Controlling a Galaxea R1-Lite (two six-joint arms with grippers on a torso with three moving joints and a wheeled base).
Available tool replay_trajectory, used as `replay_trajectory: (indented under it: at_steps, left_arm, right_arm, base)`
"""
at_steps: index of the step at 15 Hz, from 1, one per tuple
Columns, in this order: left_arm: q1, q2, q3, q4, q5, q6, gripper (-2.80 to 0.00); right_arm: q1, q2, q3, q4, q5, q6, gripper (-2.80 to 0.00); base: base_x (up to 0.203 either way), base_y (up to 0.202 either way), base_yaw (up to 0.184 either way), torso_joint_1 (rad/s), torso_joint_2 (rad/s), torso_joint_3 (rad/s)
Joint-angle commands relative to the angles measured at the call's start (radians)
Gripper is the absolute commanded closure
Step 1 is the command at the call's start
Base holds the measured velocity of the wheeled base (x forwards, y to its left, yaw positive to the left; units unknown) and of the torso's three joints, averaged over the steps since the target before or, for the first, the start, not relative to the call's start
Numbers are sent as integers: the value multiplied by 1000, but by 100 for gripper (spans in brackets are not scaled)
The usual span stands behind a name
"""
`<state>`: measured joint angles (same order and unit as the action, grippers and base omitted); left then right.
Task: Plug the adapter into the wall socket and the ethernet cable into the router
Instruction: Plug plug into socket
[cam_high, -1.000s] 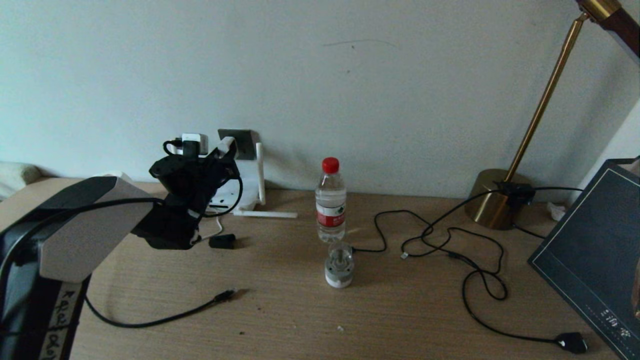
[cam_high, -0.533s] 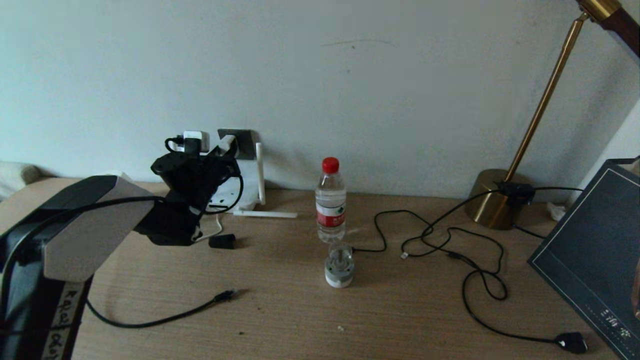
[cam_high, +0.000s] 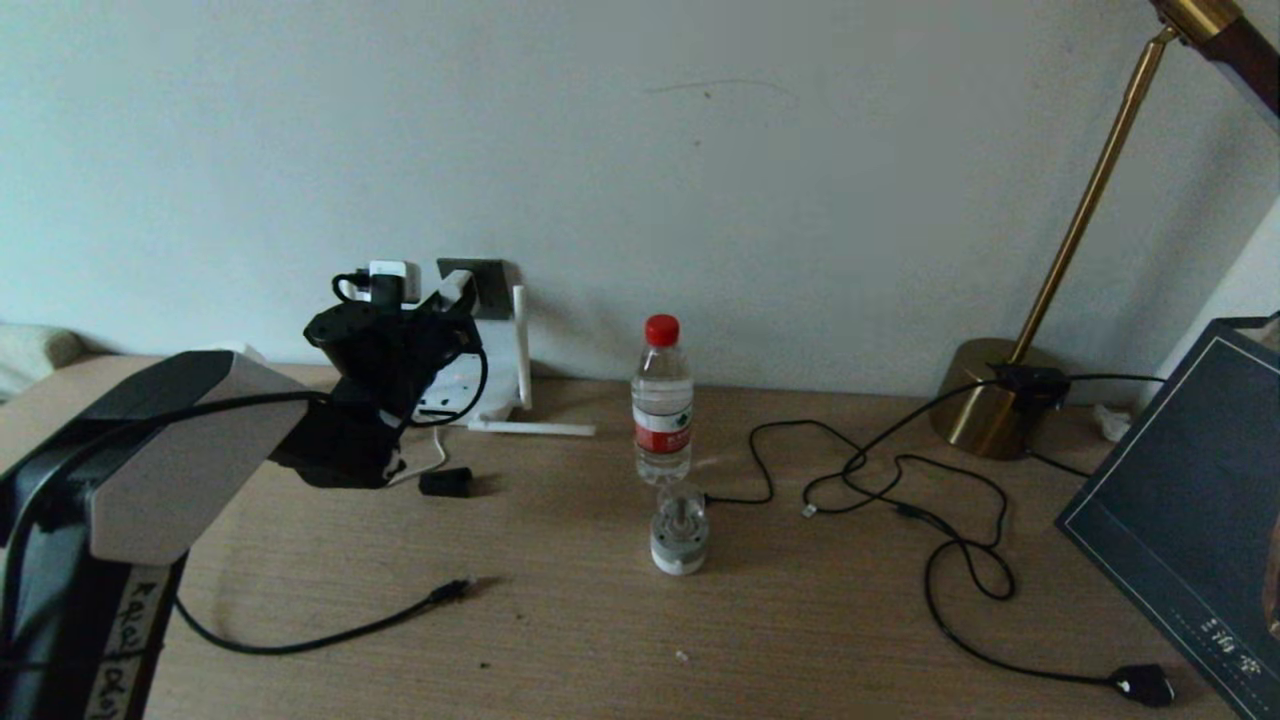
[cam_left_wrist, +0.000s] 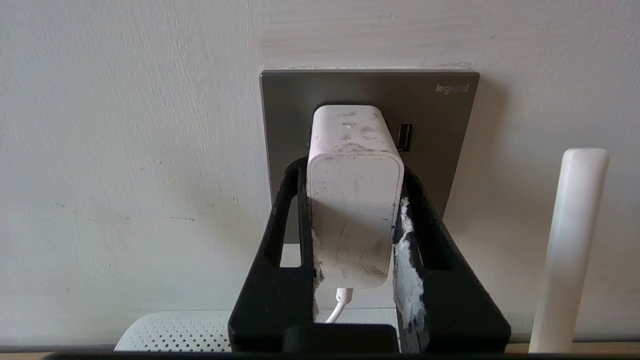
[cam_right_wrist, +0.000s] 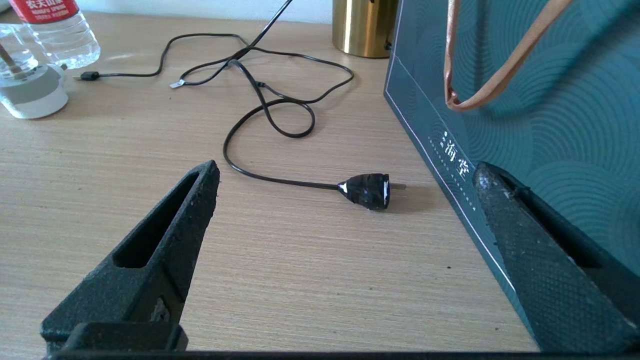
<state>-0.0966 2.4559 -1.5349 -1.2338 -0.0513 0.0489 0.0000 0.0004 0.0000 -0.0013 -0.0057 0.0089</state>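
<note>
My left gripper (cam_left_wrist: 354, 170) is shut on the white adapter (cam_left_wrist: 355, 200), its black fingers (cam_left_wrist: 280, 240) pressed on both sides. The adapter's far end meets the dark grey wall socket (cam_left_wrist: 440, 125); its pins are hidden. A thin white cord hangs from its rear. In the head view the left gripper (cam_high: 455, 295) is up at the wall socket (cam_high: 490, 285), above the white router (cam_high: 465, 388). The ethernet cable (cam_high: 330, 632) lies loose on the table, connector end free. My right gripper (cam_right_wrist: 347, 170) hovers open over the table at the right, holding nothing.
An upright router antenna (cam_left_wrist: 570, 250) stands close beside the socket. A small black block (cam_high: 445, 482), a water bottle (cam_high: 661, 405) and a small jar (cam_high: 679, 535) stand mid-table. A brass lamp base (cam_high: 985, 400), a dark bag (cam_high: 1190, 510) and a black plug (cam_right_wrist: 367, 191) on its cable lie right.
My left gripper with the adapter has crept slightly towards the wall socket. Nothing else has moved.
</note>
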Motion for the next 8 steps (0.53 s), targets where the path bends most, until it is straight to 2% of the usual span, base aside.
replay_trajectory:
  at_steps: [1,8]
  left_arm:
    - [0,14,-23,-7,1,1,0]
    - [-2,15,-28,-7,4,2,0]
  right_arm:
    - [0,0,0,0,0,0,-280]
    - [0,0,0,0,0,0,-280]
  base:
    - [0,0,0,0,0,0]
    - [0,0,0,0,0,0]
